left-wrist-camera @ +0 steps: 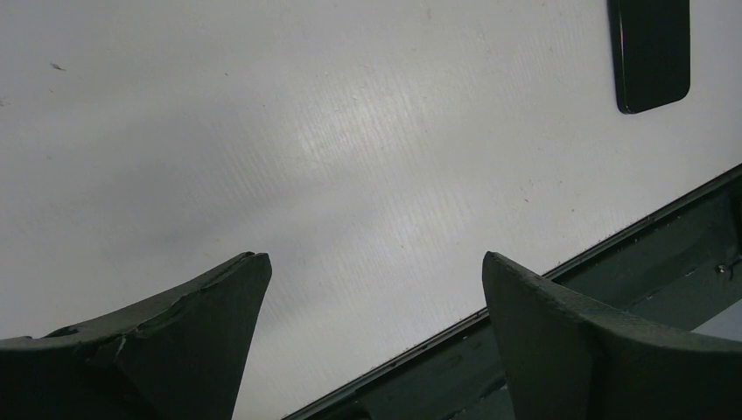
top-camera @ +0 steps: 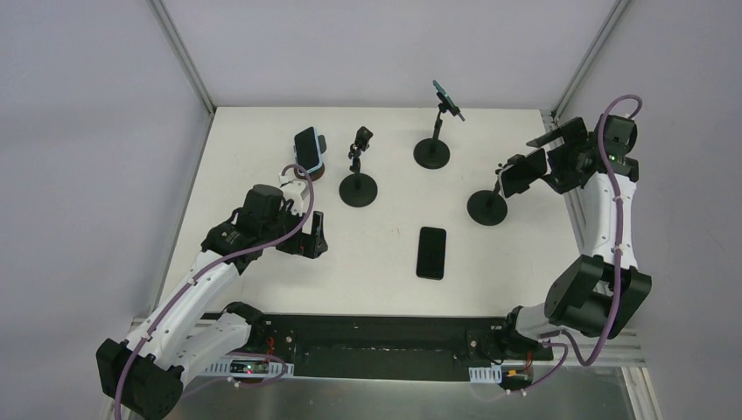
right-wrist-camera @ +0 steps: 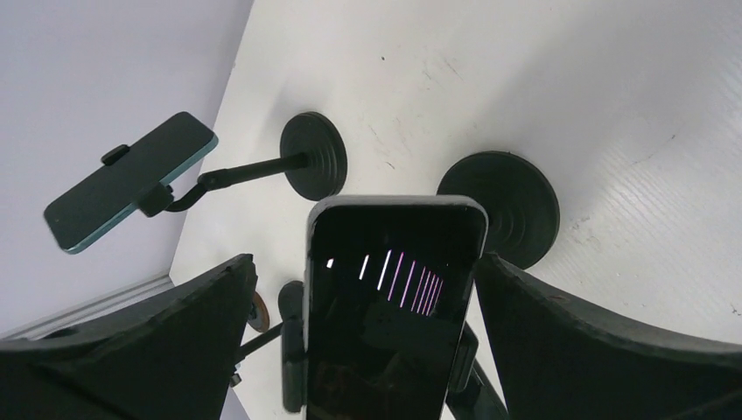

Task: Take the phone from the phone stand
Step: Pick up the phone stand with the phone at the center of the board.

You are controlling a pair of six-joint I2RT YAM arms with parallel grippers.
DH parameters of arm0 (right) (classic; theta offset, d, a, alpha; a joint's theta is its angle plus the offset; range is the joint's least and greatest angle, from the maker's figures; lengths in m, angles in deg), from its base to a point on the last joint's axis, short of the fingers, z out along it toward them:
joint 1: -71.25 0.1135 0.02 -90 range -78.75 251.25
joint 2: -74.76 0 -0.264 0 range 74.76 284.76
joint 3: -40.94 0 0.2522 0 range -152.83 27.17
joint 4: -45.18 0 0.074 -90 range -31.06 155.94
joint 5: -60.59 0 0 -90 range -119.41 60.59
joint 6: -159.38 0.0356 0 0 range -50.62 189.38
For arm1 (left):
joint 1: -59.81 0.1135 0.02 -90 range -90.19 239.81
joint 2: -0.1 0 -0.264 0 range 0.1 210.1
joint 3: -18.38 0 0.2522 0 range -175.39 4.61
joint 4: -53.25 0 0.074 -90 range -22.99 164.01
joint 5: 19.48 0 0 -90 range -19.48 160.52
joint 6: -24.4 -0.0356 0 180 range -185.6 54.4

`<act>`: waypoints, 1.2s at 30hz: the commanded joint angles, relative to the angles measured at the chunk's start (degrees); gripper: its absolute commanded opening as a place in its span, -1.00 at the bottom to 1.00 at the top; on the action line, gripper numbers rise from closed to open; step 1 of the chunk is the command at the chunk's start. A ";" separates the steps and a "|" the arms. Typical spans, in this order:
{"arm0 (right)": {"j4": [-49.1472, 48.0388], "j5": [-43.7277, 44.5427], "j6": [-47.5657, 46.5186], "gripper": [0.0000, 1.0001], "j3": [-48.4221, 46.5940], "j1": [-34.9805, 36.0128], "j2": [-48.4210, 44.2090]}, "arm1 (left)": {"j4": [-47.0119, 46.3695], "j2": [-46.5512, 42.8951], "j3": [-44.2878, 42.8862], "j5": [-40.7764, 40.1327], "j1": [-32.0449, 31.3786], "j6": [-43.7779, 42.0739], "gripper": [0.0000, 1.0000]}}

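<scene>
Black fingers of my right gripper (right-wrist-camera: 366, 260) stand spread wide on either side of the glossy black slab phone (right-wrist-camera: 385, 306), not pinching it. The phone sits clamped on the black round-based stand (top-camera: 487, 207) near the right edge of the matte white table (top-camera: 516, 271). Its long axis runs left-right toward my wrist. I count four stands and four phones: three mounted, plus one flat black phone (top-camera: 430, 252) mid-table. My left gripper (left-wrist-camera: 374, 262) hangs open near the left edge.
</scene>
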 commanded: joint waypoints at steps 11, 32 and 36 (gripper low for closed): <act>-4.49 -5.52 1.72 0.87 3.24 -0.38 4.12 | 0.38 -1.29 0.00 1.10 0.63 -0.96 0.94; -6.23 -11.77 4.96 0.30 5.96 -0.42 -0.77 | 0.38 -0.72 0.00 1.12 0.63 -0.87 0.93; -5.37 -12.32 3.88 -0.23 5.54 -0.42 -0.59 | 0.38 -0.49 -0.04 1.18 0.61 -0.85 0.92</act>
